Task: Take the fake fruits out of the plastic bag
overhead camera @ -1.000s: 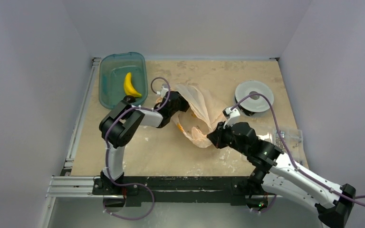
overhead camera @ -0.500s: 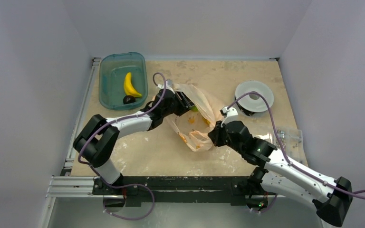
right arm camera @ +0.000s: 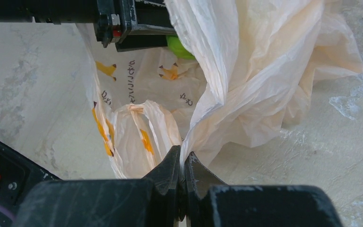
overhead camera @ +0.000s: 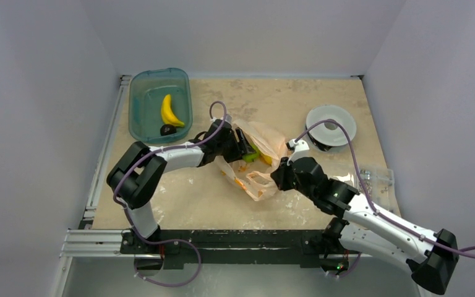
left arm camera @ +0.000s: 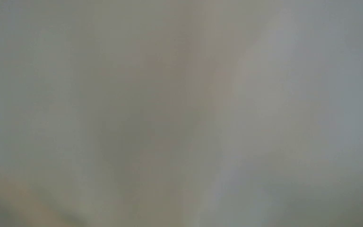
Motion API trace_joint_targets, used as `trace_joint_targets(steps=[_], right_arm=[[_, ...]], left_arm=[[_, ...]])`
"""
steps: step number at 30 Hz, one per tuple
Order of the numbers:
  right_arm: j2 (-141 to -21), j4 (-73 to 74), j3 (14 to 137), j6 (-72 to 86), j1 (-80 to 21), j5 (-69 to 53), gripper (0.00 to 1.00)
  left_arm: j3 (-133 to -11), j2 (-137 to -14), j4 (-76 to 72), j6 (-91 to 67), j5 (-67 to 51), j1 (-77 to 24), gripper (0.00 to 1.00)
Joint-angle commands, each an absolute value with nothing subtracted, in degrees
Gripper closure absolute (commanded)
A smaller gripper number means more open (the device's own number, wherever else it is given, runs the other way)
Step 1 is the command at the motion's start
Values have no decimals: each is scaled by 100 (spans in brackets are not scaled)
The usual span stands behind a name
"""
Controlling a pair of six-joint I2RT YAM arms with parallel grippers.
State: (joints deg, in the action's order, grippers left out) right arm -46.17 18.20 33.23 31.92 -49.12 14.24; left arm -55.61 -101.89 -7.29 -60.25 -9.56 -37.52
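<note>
The peach-orange plastic bag (overhead camera: pixel 266 137) lies crumpled mid-table, its mouth facing left. My right gripper (overhead camera: pixel 280 174) is shut on a fold of the bag's (right arm camera: pixel 264 85) edge; in the right wrist view its gripper (right arm camera: pixel 183 158) pinches the film. My left gripper (overhead camera: pixel 244 146) reaches into the bag mouth, next to a green fruit (overhead camera: pixel 252 153) and an orange-yellow one (overhead camera: pixel 266 159). The green fruit (right arm camera: pixel 179 47) touches the left gripper's black fingers (right arm camera: pixel 137 28); whether it is gripped I cannot tell. Bag film blurs the whole left wrist view. A yellow banana (overhead camera: pixel 171 111) and a dark round fruit (overhead camera: pixel 167 129) lie in the teal tub (overhead camera: pixel 141 93).
A white spool (overhead camera: pixel 340 117) stands at the back right, with the right arm's purple cable looping over it. A clear packet of metal parts (overhead camera: pixel 376 179) lies near the right edge. The bag's loop handle (right arm camera: pixel 142 132) hangs just left of my right gripper.
The left arm has swung from beside the tub and pushed its gripper toward the front in the bag mouth. The green fruit now shows. The right gripper keeps its hold on the bag.
</note>
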Motion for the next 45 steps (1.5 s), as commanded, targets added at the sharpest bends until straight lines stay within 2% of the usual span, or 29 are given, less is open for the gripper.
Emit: trace_joint_targets(steps=[1, 5, 8, 13, 16, 30, 31, 35, 38, 41, 45], right_arm=[[-4451, 1608, 3287, 3185, -4923, 1430, 100], [-4493, 1590, 3306, 3138, -4922, 1424, 100], [-4539, 1587, 3318, 3154, -4917, 1374, 100], [-4617, 1542, 3286, 3139, -4920, 1308, 100], [-4641, 1489, 3288, 3138, -4922, 1314, 100], [-4618, 1407, 3270, 3125, -4920, 1208, 100], [-4630, 1405, 3282, 3127, -4922, 1210, 100], [-4685, 1461, 3325, 3146, -4922, 1273, 100], [-4651, 1491, 3304, 3164, -4922, 1428, 100], [-4644, 1416, 3226, 3160, -4924, 1462, 100], [-4648, 1378, 3208, 3151, -4921, 1628, 100]], left_arm=[[-5826, -9919, 155, -5147, -684, -3730, 27], [-5610, -9480, 285, -4764, -669, -3736, 9], [-5569, -9265, 362, -4572, -883, -3744, 5], [-5478, -9130, 94, -4623, -1213, -3755, 19], [-5685, -9301, 183, -4558, -1025, -3800, 23], [-6425, -10154, 347, -4375, -147, -4009, 24], [-6417, -10167, 302, -4388, -139, -4008, 28], [-6602, -10329, 422, -4294, -170, -4011, 55], [-6673, -10400, 468, -4248, -296, -4008, 71], [-6644, -10324, 487, -4235, -459, -4008, 81], [-6476, -10037, 537, -4162, -764, -4008, 83]])
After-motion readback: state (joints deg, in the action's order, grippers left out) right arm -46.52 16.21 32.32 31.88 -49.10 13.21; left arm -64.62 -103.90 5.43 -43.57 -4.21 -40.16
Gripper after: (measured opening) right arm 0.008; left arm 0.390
